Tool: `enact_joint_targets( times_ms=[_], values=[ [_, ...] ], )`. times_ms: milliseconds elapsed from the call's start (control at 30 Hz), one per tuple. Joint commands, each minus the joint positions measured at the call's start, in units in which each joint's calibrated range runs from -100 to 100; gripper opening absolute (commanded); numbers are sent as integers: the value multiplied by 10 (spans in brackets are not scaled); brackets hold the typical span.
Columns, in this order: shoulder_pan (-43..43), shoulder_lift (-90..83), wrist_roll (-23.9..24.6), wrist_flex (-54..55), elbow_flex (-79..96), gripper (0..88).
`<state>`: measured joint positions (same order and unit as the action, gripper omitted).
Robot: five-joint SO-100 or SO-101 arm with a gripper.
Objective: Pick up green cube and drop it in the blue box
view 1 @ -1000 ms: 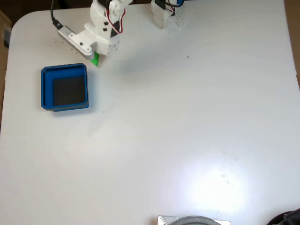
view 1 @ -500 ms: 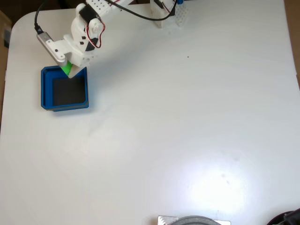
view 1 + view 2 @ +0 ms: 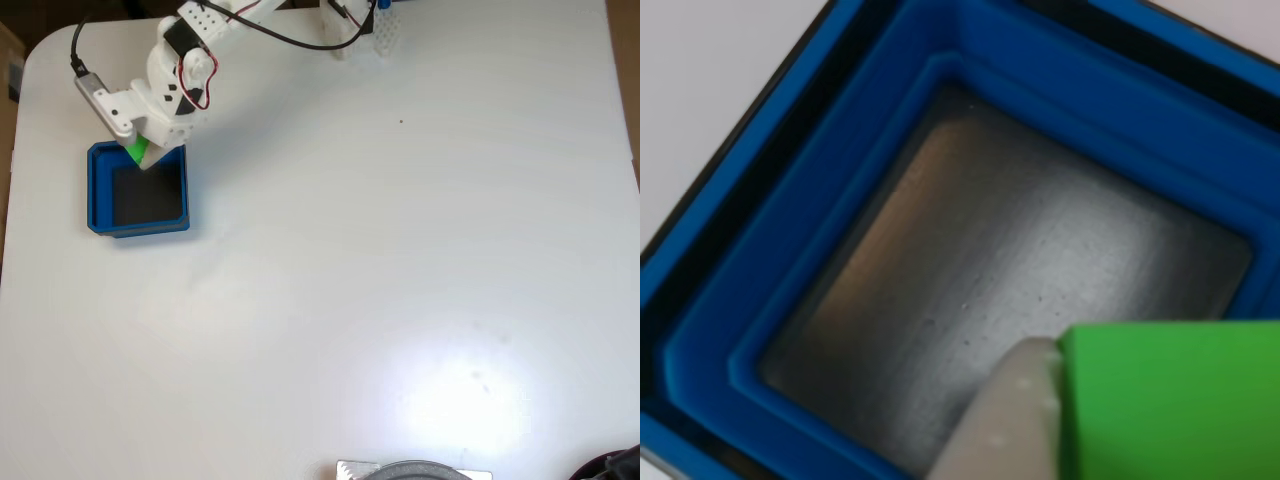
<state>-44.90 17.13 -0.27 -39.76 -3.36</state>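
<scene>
White tabletop (image 3: 400, 280) takes most of the fixed view; blue box (image 3: 100, 190) sits at about 10 o'clock on it, dark floor bare. White arm (image 3: 190, 60) reaches in from 12 o'clock, its gripper (image 3: 140, 158) hanging over the box's 12 o'clock wall. Fingers are clamped on the green cube (image 3: 136, 150), which is held above the box's upper rim, not yet inside.

In the other view the blue box (image 3: 790, 230) floor lies straight below, green cube (image 3: 1170, 400) at 5 o'clock with one pale finger (image 3: 1005, 420) pressed against its left face; far finger not visible.

Step in hand, as I judge it: the release. To do it well, carry the cube a touch toward the box centre, 6 o'clock in the fixed view, so it clears the wall. Lower before letting go, since a cube dropped from height may bounce off that hard floor. Part the fingers fully, then lift straight up so nothing clips the rim
</scene>
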Motion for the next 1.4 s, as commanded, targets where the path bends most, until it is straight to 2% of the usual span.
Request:
enact_joint_targets(
  times_ms=[0,267,567,1367],
  values=[
    [7,-7,-1,17,-34,38],
    [9,-7,-1,19,-34,38],
    [13,51,-1,126,-34,38],
    [8,52,-1,125,-27,48]
  ],
)
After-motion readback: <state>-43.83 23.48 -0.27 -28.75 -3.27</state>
